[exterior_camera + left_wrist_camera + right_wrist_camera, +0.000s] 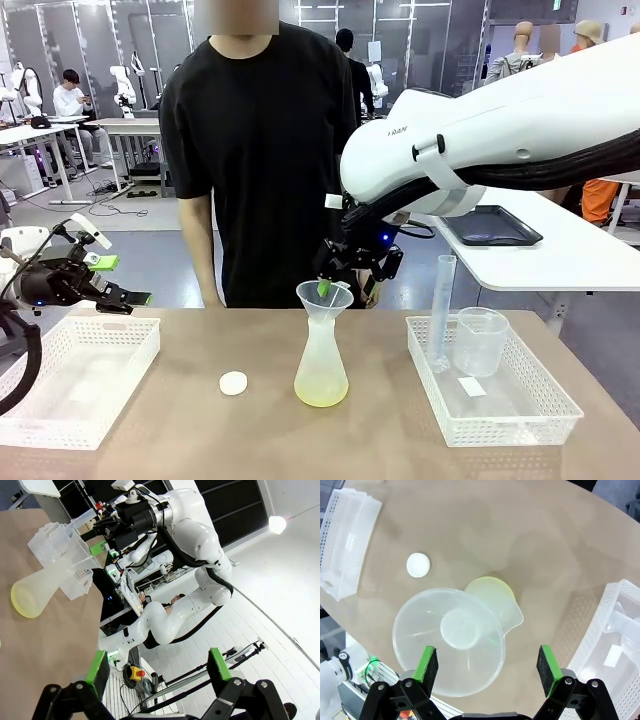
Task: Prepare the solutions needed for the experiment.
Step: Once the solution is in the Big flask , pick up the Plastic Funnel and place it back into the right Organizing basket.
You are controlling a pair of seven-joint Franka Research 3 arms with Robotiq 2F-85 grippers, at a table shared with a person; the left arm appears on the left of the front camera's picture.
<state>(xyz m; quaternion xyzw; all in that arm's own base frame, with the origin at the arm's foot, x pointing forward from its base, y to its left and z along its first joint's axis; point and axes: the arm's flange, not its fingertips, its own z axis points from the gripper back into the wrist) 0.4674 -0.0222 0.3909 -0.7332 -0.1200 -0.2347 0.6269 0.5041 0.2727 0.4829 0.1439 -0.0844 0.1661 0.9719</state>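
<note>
R gripper [343, 288], jaws wide open & empty, hangs mid-frame just over the flask [322, 345] mouth. Flask upright, long axis vertical, solutions [321, 392] pooled at its base. L gripper [122, 281] also open, far left, so R is nearer.

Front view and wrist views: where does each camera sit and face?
Front view: fixed between the arms, facing across the table at the person; the left hand and right arm show.
Left wrist view: on the left wrist, rolled sideways, looking past its open fingers toward the right arm.
Right wrist view: on the right wrist, looking down past its open right hand into the flask.
Shared: the flask, in all three.
</note>
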